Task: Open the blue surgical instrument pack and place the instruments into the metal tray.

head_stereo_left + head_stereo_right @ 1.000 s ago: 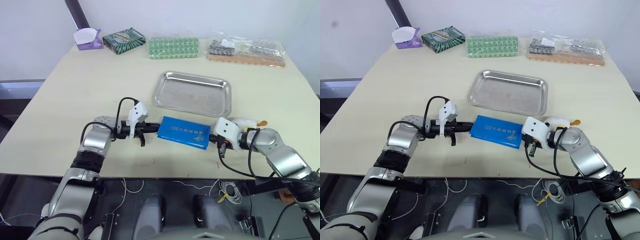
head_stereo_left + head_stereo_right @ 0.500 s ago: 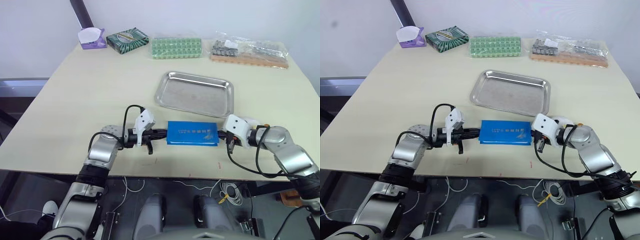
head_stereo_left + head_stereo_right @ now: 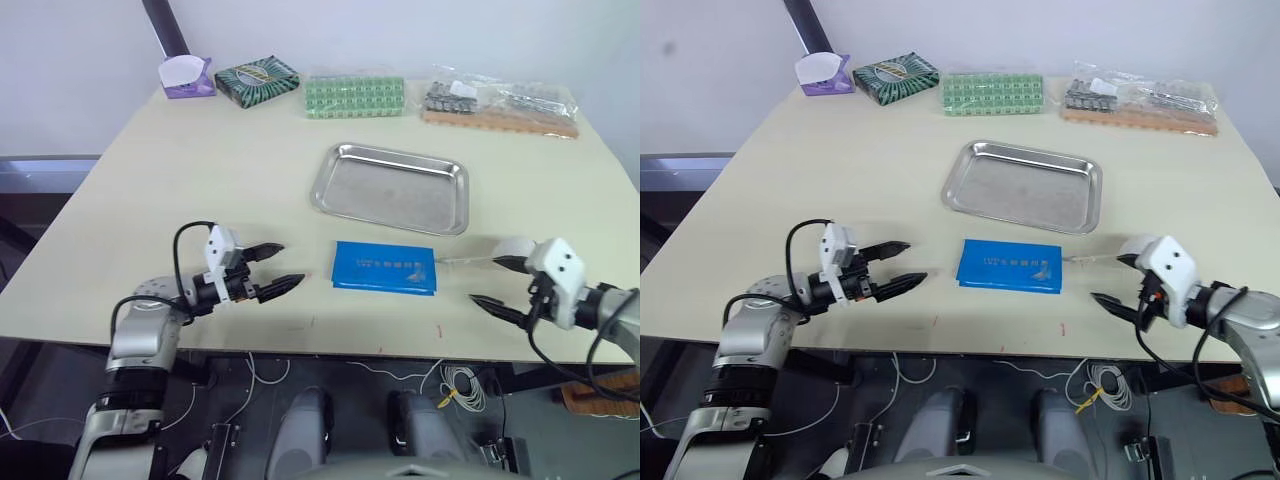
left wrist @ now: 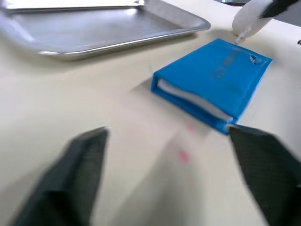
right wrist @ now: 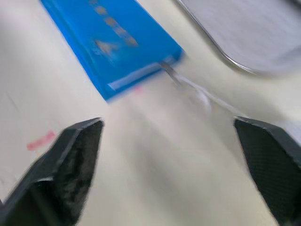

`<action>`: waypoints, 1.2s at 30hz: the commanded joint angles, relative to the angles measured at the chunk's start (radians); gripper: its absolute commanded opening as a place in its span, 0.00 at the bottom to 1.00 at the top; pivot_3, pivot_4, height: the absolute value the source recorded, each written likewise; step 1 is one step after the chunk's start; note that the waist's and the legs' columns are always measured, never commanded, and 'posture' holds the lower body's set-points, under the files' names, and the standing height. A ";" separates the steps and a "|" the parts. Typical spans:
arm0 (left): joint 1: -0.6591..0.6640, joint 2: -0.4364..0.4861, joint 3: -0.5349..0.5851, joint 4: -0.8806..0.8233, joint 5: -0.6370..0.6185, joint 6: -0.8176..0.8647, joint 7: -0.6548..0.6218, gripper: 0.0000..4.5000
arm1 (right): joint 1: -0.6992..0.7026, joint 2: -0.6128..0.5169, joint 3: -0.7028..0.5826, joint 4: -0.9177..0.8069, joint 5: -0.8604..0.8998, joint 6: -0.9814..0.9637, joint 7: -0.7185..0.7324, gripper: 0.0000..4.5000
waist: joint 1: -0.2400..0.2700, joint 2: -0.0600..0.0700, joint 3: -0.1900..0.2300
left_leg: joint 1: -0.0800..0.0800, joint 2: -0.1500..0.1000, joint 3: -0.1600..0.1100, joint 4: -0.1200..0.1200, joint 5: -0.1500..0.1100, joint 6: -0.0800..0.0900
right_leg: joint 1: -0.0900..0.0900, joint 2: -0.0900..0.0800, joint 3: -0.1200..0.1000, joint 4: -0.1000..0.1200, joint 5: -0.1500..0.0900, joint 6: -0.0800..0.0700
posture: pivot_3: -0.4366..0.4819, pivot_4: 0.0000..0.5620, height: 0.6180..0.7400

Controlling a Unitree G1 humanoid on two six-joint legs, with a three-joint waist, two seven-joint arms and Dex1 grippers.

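Silver-grey metal arms carry black looping cables and white wrist housings; each end effector, left (image 3: 268, 268) and right (image 3: 495, 283), has two tapered black fingers.

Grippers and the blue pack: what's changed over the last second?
Both grippers let go of the pack and drew back from its ends: the left gripper toward the robot's left, the right gripper toward its right, both now open and clear of it. The pack, skewed a second ago, lies squared up and closed near the tray. The tray stayed empty; the back-row items stayed put.
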 commanded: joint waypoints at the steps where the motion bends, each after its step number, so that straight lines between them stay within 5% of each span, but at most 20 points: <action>1: 0.050 0.067 0.107 -0.090 -0.107 0.048 -0.043 0.97 | 0.123 -0.006 -0.217 -0.070 0.087 -0.049 0.060 1.00 | 0.004 0.000 0.000 | 0.000 0.000 0.000 0.000 0.000 0.000 | 0.000 0.000 0.000 0.000 0.000 0.000 | 0.48 0.27 1.00; 6: 0.134 0.167 0.210 -0.112 -0.189 0.101 -0.101 0.97 | 0.313 -0.043 -0.433 -0.059 0.125 -0.101 0.191 1.00 | 0.003 0.001 0.000 | 0.001 0.002 0.000 -0.001 0.000 0.000 | 0.000 0.000 0.000 -0.001 -0.002 0.003 | 0.48 0.27 1.00; 12: 0.145 0.193 0.227 -0.151 -0.244 0.142 -0.125 0.97 | 0.330 -0.067 -0.443 -0.100 0.164 -0.086 0.207 1.00 | 0.003 0.001 0.000 | 0.003 0.005 -0.001 -0.001 -0.001 -0.001 | 0.000 -0.004 -0.004 -0.001 -0.002 0.003 | 0.48 0.27 1.00; 19: 0.117 0.166 0.174 -0.267 -0.273 0.162 -0.103 0.97 | 0.140 -0.085 -0.119 -0.224 0.087 -0.031 0.054 1.00 | 0.002 0.001 0.000 | 0.003 0.005 -0.002 -0.002 -0.001 -0.001 | -0.001 -0.005 -0.005 -0.001 -0.001 0.001 | 0.48 0.27 1.00; 26: 0.078 0.148 0.105 -0.322 -0.286 0.169 -0.122 0.97 | -0.177 -0.019 0.257 -0.129 -0.021 0.038 -0.034 1.00 | 0.003 0.001 0.000 | 0.001 0.004 0.001 -0.001 0.000 -0.001 | -0.002 -0.004 -0.005 -0.001 0.000 -0.001 | 0.48 0.27 1.00; 29: 0.067 0.142 0.076 -0.324 -0.281 0.158 -0.136 1.00 | -0.239 0.014 0.369 -0.077 -0.084 0.006 -0.036 0.81 | 0.004 0.001 0.000 | 0.000 0.003 0.002 -0.001 0.000 -0.001 | -0.002 -0.004 -0.006 -0.001 0.000 -0.001 | 0.48 0.27 1.00; 31: 0.054 0.136 0.057 -0.326 -0.278 0.156 -0.137 1.00 | -0.277 0.031 0.422 -0.040 -0.126 -0.031 -0.034 0.59 | 0.004 0.001 0.000 | 0.000 0.002 0.002 -0.001 0.000 0.000 | -0.002 -0.004 -0.006 -0.001 0.000 -0.001 | 0.48 0.27 1.00; 36: 0.037 0.125 0.029 -0.331 -0.273 0.144 -0.135 1.00 | -0.349 0.068 0.514 0.069 -0.237 -0.133 -0.041 0.59 | 0.003 0.001 0.000 | 0.000 0.000 0.002 0.000 0.000 0.000 | -0.002 -0.004 -0.007 -0.001 0.000 -0.001 | 0.48 0.27 1.00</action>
